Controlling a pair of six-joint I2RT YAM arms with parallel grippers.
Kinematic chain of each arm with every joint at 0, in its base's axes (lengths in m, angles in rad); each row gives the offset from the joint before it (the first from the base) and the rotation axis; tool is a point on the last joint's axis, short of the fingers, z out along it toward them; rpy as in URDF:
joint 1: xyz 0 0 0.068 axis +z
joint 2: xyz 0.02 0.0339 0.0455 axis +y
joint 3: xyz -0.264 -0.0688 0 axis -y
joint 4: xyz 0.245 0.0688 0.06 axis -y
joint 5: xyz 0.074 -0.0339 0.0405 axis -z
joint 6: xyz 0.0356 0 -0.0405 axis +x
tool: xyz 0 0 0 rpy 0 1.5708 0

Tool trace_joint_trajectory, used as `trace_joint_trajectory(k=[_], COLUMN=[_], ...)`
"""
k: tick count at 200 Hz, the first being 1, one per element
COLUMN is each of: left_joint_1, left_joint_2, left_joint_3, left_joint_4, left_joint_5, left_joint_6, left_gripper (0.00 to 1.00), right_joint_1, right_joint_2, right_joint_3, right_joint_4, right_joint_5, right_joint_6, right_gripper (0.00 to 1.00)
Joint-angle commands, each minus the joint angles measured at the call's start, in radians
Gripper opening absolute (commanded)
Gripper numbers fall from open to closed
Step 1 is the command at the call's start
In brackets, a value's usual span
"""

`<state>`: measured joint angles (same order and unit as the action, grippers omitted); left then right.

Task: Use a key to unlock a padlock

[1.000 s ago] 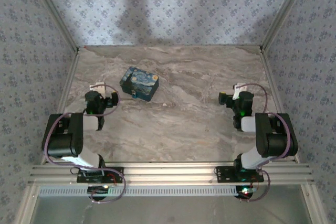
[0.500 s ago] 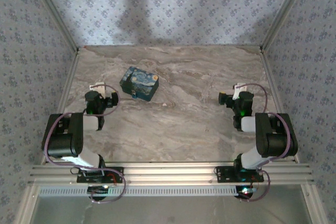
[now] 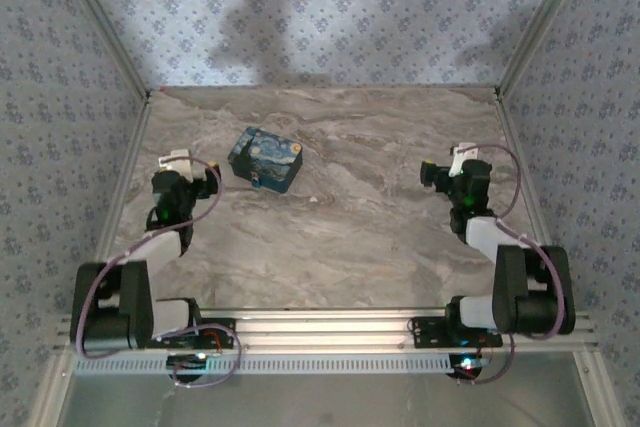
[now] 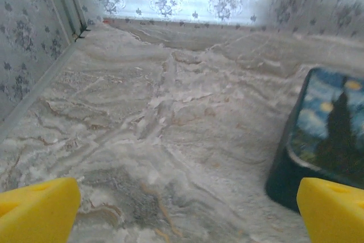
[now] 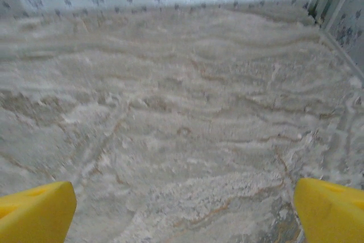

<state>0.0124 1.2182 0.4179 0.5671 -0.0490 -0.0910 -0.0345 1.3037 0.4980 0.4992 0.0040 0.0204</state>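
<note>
Plainly, left hand (image 4: 185, 209) and right hand (image 5: 183, 210) gape wide; the blue box (image 4: 327, 135) is cropped and blurred.

The padlock (image 3: 257, 182) shows from above as a tiny pale speck against the near side of the blue box (image 3: 266, 158), left of centre on the desk (image 3: 360, 217). It is too small to tell whether its shackle is shut or how it hangs.

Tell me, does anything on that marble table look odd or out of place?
Nothing spilled or broken. The blue box painted with a swirling night sky just sits askew, turned at an angle to the edges of the grey marble tabletop.
</note>
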Motion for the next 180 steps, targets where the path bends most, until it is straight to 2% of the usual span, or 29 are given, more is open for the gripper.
trace_joint_trajectory(k=[1, 14, 37, 76, 128, 180], left_joint_1=[-0.003, -0.003, -0.024, -0.158, -0.361, -0.443], left_joint_2=[-0.08, -0.108, -0.143, -0.216, -0.232, -0.196], left_joint_3=[0.095, 0.134, 0.149, 0.165, 0.135, 0.134], left_joint_4=[-0.301, -0.394, -0.451, -0.566, -0.565, -0.52], left_joint_5=[0.022, 0.099, 0.246, 0.327, 0.283, 0.235], left_joint_6=[-0.196, -0.298, -0.438, -0.525, -0.592, -0.604], left_gripper=[0.98, 0.98, 0.98, 0.97, 0.94, 0.93], right_joint_1=[0.017, 0.041, 0.111, 0.287, 0.391, 0.478], right_joint_2=[-0.082, -0.127, -0.176, -0.207, -0.11, 0.007], right_joint_3=[0.055, 0.1, 0.188, 0.246, 0.256, 0.248], right_joint_4=[-0.212, -0.334, -0.541, -0.777, -0.952, -1.08], right_joint_5=[-0.02, -0.028, -0.043, 0.021, -0.039, -0.027], right_joint_6=[0.088, 0.131, 0.189, 0.273, 0.359, 0.424], right_gripper=[1.0, 1.0, 1.0, 0.99, 0.83, 0.64])
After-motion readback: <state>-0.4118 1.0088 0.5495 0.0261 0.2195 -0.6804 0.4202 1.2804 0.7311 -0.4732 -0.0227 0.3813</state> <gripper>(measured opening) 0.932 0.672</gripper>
